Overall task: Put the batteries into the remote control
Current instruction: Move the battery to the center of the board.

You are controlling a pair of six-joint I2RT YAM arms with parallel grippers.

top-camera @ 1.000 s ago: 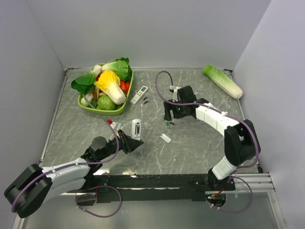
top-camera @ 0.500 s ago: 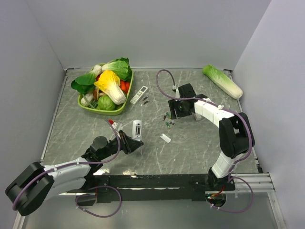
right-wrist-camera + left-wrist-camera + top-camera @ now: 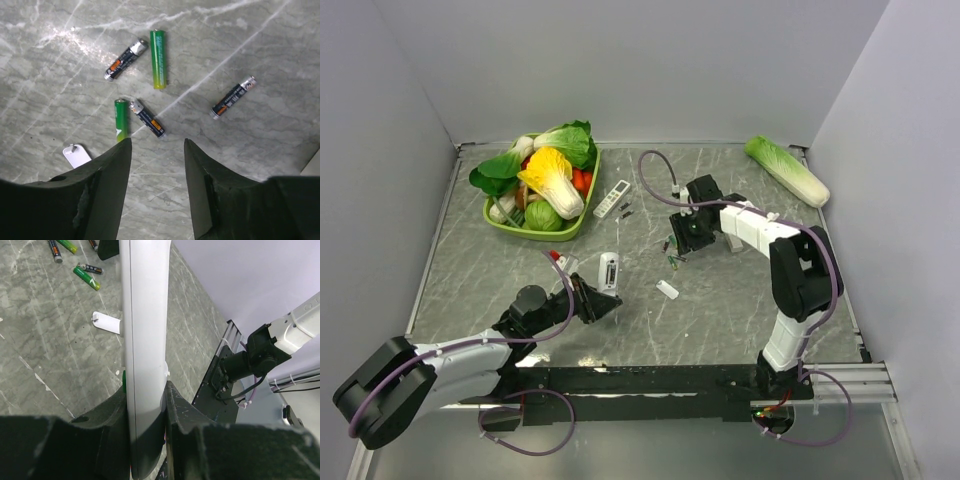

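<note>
My left gripper (image 3: 592, 300) is shut on the white remote control (image 3: 608, 272), holding it on edge above the table. In the left wrist view the remote control (image 3: 145, 340) runs up from between the fingers (image 3: 112, 410). Several batteries (image 3: 673, 258) lie loose on the marble. In the right wrist view there are two green batteries (image 3: 157, 59) (image 3: 120, 125) and three dark ones (image 3: 147, 118). My right gripper (image 3: 684, 236) hangs over them. Seen from the wrist, the right gripper (image 3: 157, 142) is open, with nothing between its jaws and just short of the nearest batteries.
A small white battery cover (image 3: 667, 290) lies near the batteries. A white remote with grey buttons (image 3: 612, 198) lies beside a green basket (image 3: 535, 230) of vegetables at the back left. A napa cabbage (image 3: 786, 170) lies at the back right corner.
My right gripper has come down a little over the batteries, and its jaws have narrowed. The left gripper and the remote have not moved.
</note>
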